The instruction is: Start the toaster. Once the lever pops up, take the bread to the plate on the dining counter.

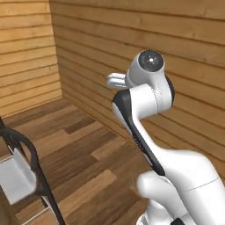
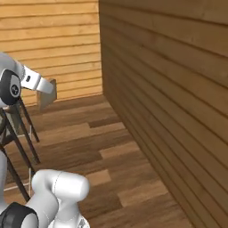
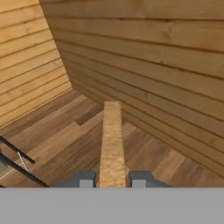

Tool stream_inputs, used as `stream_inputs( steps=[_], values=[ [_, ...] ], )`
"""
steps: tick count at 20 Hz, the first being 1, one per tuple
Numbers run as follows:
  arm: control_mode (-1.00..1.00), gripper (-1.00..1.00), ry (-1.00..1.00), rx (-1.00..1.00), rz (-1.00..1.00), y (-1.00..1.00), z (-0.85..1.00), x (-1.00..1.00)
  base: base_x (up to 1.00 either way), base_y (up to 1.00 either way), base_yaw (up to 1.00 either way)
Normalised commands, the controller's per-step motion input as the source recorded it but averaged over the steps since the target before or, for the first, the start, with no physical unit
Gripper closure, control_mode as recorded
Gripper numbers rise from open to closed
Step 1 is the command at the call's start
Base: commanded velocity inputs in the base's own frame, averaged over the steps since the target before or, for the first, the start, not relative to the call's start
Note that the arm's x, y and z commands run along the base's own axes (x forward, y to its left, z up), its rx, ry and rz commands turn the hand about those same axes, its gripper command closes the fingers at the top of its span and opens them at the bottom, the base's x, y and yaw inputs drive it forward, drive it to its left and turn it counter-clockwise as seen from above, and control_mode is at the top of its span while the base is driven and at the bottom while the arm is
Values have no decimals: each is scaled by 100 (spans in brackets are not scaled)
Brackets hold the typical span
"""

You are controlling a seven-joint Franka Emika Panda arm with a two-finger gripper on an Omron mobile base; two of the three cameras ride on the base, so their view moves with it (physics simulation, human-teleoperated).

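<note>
The bread (image 3: 112, 140) is a tan slice seen edge-on in the hand view, sticking out from between the two fingertips. My gripper (image 3: 112, 179) is shut on its near end. In the right base view the gripper (image 2: 42, 87) holds the bread (image 2: 48, 94) upright in the air at the left, well above the floor. The toaster, its lever, the plate and all but a sliver of the dining counter are out of view.
Wooden plank walls (image 1: 132, 39) meet in a corner ahead, and one wall (image 2: 169, 89) runs close along the right. A dark-framed chair (image 1: 19, 176) with a pale seat stands at the lower left, its legs (image 2: 18, 133) beside the arm. Wood floor (image 1: 83, 149) lies open between.
</note>
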Motion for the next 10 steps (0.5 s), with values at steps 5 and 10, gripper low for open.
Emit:
stream_inputs(
  steps=[5, 10],
  values=[
    [100, 100, 0, 0, 0, 0, 0, 0, 61, -31, 66],
    [100, 100, 0, 0, 0, 0, 0, 0, 51, -31, 67]
  ],
)
